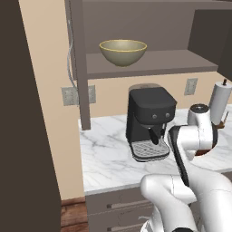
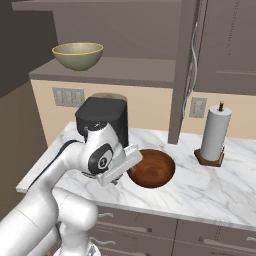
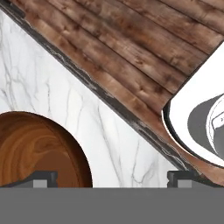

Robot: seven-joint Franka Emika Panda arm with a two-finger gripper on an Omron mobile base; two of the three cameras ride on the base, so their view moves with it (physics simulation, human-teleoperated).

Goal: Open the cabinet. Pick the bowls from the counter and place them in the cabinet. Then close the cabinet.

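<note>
Hand view, brown bowl (image 3: 39, 151) under left pincer (image 3: 113, 178) fingertip, jaws wide

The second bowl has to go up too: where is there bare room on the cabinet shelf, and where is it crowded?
The shelf is bare right of the olive bowl, as far as the open door. The left end is taken by that bowl. Below, the counter is crowded around the coffee machine, wooden bowl and arm.

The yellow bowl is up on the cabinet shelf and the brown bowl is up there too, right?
Not quite. The yellow bowl is on the cabinet shelf, but the brown bowl sits down on the counter, as the right base view shows.
</note>
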